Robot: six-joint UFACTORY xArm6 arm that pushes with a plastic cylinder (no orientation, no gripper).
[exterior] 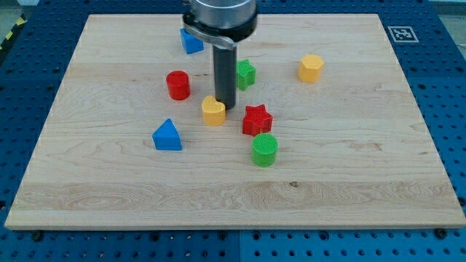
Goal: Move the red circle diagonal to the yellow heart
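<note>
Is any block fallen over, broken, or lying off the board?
Nothing stands out. All blocks sit flat on the wooden board. My tip is right beside the yellow heart, with the red circle apart to the view's left.

Arrangement of blocks and rod on the wooden board (109,182).
My tip (228,108) stands just beside the yellow heart block (213,111), at its upper right. The red cylinder block (178,85) lies up and to the view's left of the heart; the blue triangular block (167,136) lies below-left. The red star block (256,120) sits right of the heart, with the green cylinder block (264,150) just below it. The green star block (245,73) lies right of the rod, the yellow hexagonal block (310,68) farther right, and another blue block (191,41) near the top.
</note>
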